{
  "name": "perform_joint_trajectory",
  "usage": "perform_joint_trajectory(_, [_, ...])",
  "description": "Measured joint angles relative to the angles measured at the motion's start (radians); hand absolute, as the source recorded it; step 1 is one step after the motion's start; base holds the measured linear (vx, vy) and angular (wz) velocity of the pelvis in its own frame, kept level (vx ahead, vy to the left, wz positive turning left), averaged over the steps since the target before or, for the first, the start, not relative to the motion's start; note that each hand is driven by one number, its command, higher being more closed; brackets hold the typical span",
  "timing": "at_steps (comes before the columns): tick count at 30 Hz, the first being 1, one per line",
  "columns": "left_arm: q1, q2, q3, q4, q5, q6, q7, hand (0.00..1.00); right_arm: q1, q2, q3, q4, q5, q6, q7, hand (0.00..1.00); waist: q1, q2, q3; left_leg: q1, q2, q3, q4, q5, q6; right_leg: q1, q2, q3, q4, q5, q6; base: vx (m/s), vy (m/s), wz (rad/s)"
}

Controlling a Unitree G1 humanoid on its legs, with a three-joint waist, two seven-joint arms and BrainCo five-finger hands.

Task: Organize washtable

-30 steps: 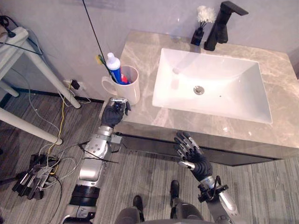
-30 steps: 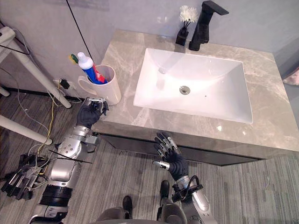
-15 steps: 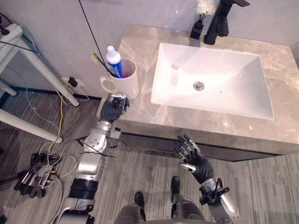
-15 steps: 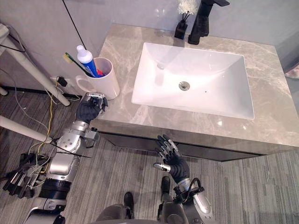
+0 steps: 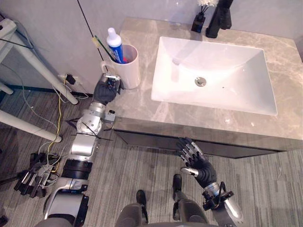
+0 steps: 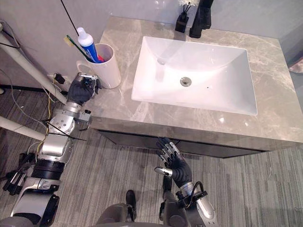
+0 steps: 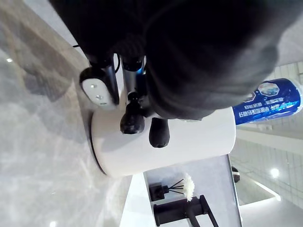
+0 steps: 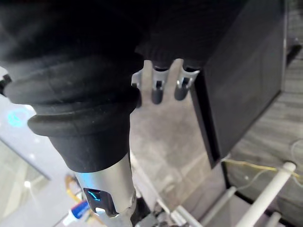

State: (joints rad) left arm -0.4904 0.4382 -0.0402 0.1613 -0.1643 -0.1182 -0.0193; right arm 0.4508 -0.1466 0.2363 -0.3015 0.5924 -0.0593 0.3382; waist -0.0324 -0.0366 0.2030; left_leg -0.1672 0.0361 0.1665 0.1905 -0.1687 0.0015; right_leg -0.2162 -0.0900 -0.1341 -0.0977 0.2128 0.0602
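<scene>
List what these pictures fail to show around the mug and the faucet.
- Handle of the mug: hidden in part behind the left robot hand in the eye views, and by its dark cover in the left wrist view.
- Top of the faucet: cut off by the upper edge of the eye views.
- The red item beside the toothpaste: mostly below the rim, too small to identify.

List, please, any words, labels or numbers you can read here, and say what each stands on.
Blue toothpaste tube in the white mug: white print, too small and blurred to read.
Elsewhere, on the sink, tap and countertop: no text visible.
</scene>
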Motion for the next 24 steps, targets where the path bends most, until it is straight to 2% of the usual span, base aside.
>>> perform_joint_trajectory(9, [-0.108,-0.011,-0.092,0.037,-0.022,0.0,0.022,1.0,0.011,-0.002,0.019,0.0,0.006,-0.001,-0.005,0.0,-0.015,-0.003,0.021,-0.048,-0.001,0.003,0.019,0.003,0.004,-0.041,-0.002,0.001,0.0,0.016,0.001,0.0,0.0,0.0])
perform_joint_trajectory(11, [-0.128,-0.017,-0.102,0.041,-0.023,0.0,0.026,1.0,0.01,-0.004,0.02,0.0,0.006,-0.001,-0.008,0.0,-0.015,-0.003,0.022,-0.065,0.003,0.01,0.02,0.004,0.005,-0.062,0.001,0.004,0.0,0.036,0.007,-0.01,0.004,-0.1])
perform_joint_trajectory(14, [-0.165,-0.037,-0.121,0.049,-0.025,0.0,0.039,1.0,0.009,-0.011,0.027,-0.001,0.006,-0.001,-0.01,0.0,-0.019,-0.005,0.051,-0.07,0.0,0.02,0.021,0.007,0.01,-0.071,-0.002,0.009,0.0,0.049,0.018,0.0,0.016,-0.08])
perform_joint_trajectory(24, [-0.302,-0.017,-0.123,0.168,-0.043,-0.001,0.071,1.0,0.013,-0.018,0.048,-0.007,0.006,-0.005,-0.017,0.0,-0.036,-0.012,0.066,-0.103,0.004,0.041,0.026,0.008,0.016,-0.116,-0.002,0.054,-0.001,0.083,0.031,0.01,0.015,-0.06])
